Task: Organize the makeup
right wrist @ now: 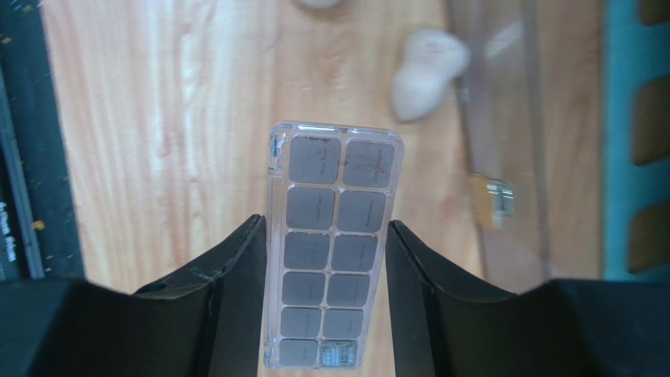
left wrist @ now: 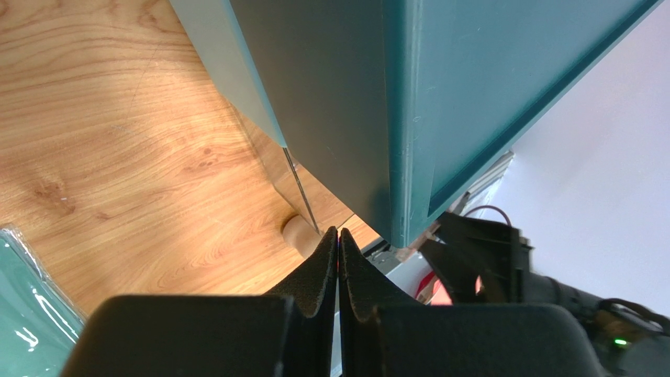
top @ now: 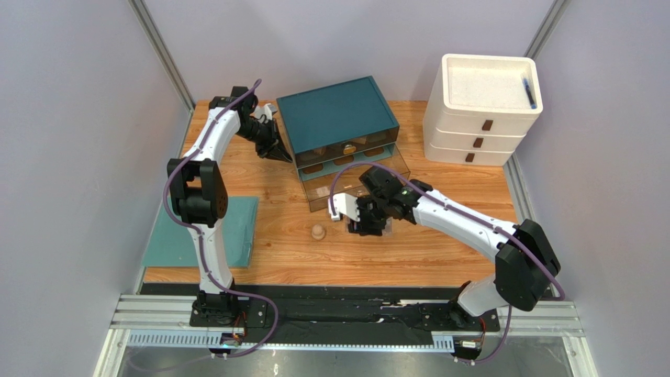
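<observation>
My right gripper (right wrist: pixel 325 226) is shut on the flat clear palette (right wrist: pixel 336 169) of grey-brown squares, one finger on each long edge, and holds it above the wood. In the top view this gripper (top: pixel 351 214) hovers in front of the pulled-out clear drawer (top: pixel 358 187), the palette (top: pixel 340 207) at its left tip. A beige sponge (top: pixel 317 232) lies on the table just left of it. Two pale sponges (right wrist: pixel 428 69) (right wrist: pixel 318 3) lie beyond the palette. My left gripper (top: pixel 277 151) is shut and empty beside the teal organizer's (top: pixel 338 116) left wall.
A white three-drawer unit (top: pixel 476 126) stands at the back right, a blue pen (top: pixel 529 91) in its top tray. A teal mat (top: pixel 228 232) lies at the left table edge. In the left wrist view the teal organizer (left wrist: pixel 440 94) looms close above the shut gripper (left wrist: pixel 338 232).
</observation>
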You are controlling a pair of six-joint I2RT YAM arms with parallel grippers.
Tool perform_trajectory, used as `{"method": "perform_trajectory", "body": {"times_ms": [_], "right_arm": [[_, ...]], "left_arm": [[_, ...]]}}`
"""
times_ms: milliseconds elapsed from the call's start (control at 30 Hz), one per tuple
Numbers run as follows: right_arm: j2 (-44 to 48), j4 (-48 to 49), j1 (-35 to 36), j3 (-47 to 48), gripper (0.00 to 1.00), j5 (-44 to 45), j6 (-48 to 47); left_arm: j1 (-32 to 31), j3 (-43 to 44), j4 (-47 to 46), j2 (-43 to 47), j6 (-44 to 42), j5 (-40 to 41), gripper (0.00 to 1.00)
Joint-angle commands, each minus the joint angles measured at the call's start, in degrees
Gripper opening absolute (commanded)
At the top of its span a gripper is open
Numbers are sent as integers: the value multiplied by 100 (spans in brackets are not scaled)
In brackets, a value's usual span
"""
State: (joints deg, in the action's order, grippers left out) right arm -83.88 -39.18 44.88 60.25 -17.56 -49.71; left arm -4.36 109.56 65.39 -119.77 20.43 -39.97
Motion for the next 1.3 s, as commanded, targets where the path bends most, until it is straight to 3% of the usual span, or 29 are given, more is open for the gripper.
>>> {"method": "perform_trajectory", "body": {"times_ms": [0, 467, 800, 1000, 1033, 1100, 1200, 1267], "right_arm": [[-23, 130, -357, 662, 0, 33, -214], [-2087, 463, -665, 3325, 0, 25, -214], [-2739, 859, -665, 3661, 2, -124, -118], [-2819, 1342, -665, 3433, 14, -63, 461], [-2810, 1482, -665, 3345, 30, -63, 506], [-2810, 1606, -656, 3265, 39, -63, 647], [-2792, 1694, -656, 3213, 69, -89, 787], [-2678, 1764, -656, 3142, 69, -63, 849]], "left_arm": [[32, 233, -43, 32, -91, -29, 4], [32, 198, -70, 41, -56, -55, 4], [41, 224, 18, 32, -100, -38, 4], [41, 373, 106, -20, -127, -20, 4], [49, 391, 115, -29, -135, -29, 4], [49, 400, 124, -47, -135, -20, 4], [49, 400, 124, -21, -135, -3, 4], [49, 365, 80, 14, -118, 50, 4]]}}
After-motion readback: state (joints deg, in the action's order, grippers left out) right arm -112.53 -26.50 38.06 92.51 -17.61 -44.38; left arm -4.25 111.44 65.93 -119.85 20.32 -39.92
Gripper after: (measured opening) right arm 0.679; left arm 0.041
